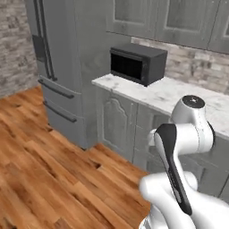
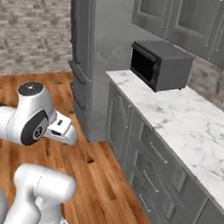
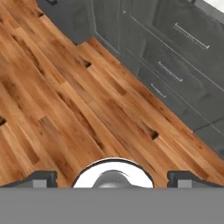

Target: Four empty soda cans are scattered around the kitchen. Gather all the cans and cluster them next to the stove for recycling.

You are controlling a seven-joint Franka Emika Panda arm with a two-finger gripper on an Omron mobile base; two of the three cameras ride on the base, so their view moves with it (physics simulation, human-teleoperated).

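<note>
My gripper [image 3: 112,180] hangs over bare wood floor [image 3: 65,113], its two dark fingertips [image 3: 41,178] spread wide with nothing between them. I hold no can, and none of the soda cans I am meant to gather appears anywhere around me; nor does the stove, so I cannot say where either lies or how many cans already sit beside it. Just beyond my fingers runs a bank of grey drawers [image 3: 175,65] under the marble counter [image 2: 191,128], whose top carries a black microwave [image 1: 137,63] and nothing else that I can make out. Farther off stands the tall grey refrigerator [image 1: 53,58] against the brick wall [image 2: 31,21]. By my reckoning the gathering lies wholly or largely ahead: I must find a can before anything else.
</note>
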